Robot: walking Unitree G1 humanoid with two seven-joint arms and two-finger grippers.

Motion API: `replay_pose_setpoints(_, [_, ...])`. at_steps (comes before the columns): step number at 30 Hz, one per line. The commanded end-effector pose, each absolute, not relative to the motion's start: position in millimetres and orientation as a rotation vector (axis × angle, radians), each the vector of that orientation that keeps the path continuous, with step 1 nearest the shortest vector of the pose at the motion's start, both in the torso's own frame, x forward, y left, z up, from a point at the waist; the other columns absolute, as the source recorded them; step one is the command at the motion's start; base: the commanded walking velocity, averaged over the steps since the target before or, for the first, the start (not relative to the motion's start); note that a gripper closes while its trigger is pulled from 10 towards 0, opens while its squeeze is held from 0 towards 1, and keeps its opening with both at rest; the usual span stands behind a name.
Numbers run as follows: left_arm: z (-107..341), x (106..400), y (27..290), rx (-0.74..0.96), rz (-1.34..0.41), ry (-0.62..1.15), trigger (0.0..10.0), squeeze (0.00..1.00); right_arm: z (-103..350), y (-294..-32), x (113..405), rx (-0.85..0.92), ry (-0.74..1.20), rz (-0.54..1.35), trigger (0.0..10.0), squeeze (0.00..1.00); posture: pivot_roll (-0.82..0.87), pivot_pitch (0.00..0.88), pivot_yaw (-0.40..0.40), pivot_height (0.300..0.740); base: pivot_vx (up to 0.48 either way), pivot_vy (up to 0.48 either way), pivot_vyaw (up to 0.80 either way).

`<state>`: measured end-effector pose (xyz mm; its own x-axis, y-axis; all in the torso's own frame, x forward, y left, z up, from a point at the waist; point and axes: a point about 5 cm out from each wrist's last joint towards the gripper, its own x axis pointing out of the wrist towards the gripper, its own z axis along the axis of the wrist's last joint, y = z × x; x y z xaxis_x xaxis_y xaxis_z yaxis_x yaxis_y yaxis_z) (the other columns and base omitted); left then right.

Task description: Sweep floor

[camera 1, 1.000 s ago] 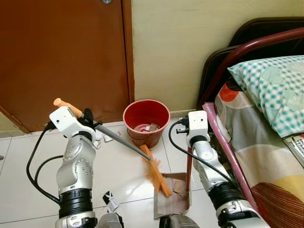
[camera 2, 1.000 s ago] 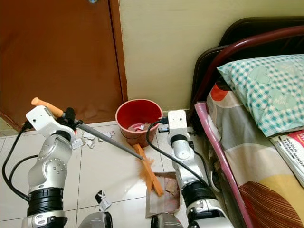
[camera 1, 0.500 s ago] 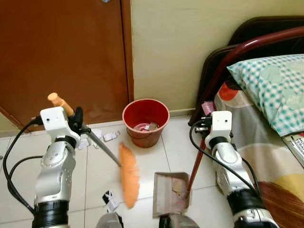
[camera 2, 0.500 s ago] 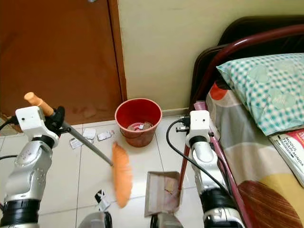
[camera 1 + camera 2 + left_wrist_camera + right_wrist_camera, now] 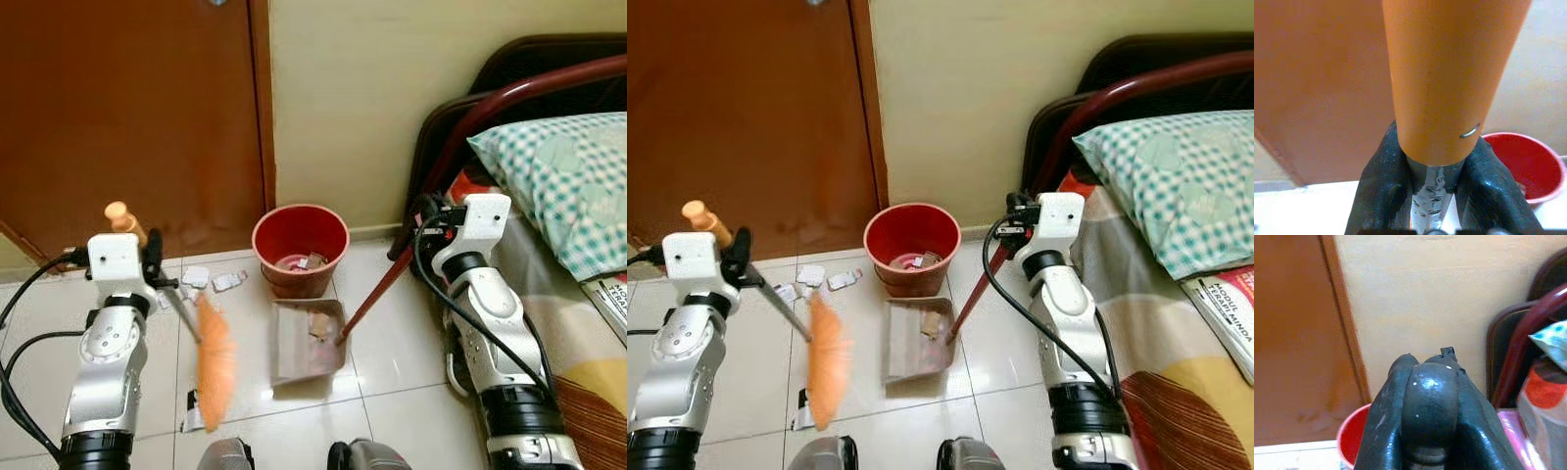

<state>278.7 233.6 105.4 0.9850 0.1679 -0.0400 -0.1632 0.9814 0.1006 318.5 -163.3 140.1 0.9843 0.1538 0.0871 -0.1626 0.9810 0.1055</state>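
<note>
My left gripper [image 5: 155,271] is shut on a broom's grey shaft [image 5: 1432,191], just below its orange grip [image 5: 124,219]. The orange bristles [image 5: 216,360] are blurred and hang over the tiles left of the dustpan. My right gripper [image 5: 434,221] is shut on the top of the dustpan's red handle [image 5: 377,289]; in the right wrist view the fingers [image 5: 1388,421] clamp a dark knob. The grey dustpan [image 5: 299,354] is held just above the floor just before a red bucket [image 5: 301,250] and holds paper scraps [image 5: 316,325]. More scraps [image 5: 212,280] lie on the floor left of the bucket.
A brown door [image 5: 127,117] and a yellow wall [image 5: 343,88] close off the back. A bed with a maroon frame [image 5: 460,137], a checked pillow [image 5: 558,171] and a magazine [image 5: 612,292] fills the right side. One scrap [image 5: 192,417] lies near my feet.
The broom has swung left, away from the dustpan. My right arm has moved out and up, and the dustpan has been lifted and carried forward towards the bucket.
</note>
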Motion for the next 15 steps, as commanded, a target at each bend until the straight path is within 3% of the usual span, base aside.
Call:
replay_pose_setpoints(1, [105.5, 275.7, 243.7, 0.146, 0.208, 0.048, 10.0, 0.0, 154.3, -161.6, 320.6, 0.138, -0.118, 0.186, 10.0, 0.0, 0.02, 0.07, -0.03, 0.74, 0.0, 0.0, 0.0])
replay_pose_setpoints(15, [91.6, 272.7, 240.8, 0.121, 0.248, 0.082, 10.0, 0.0, 236.3, -135.7, 335.1, 0.252, -0.303, 0.321, 10.0, 0.0, 0.01, 0.065, -0.038, 0.74, 0.0, 0.0, 0.0])
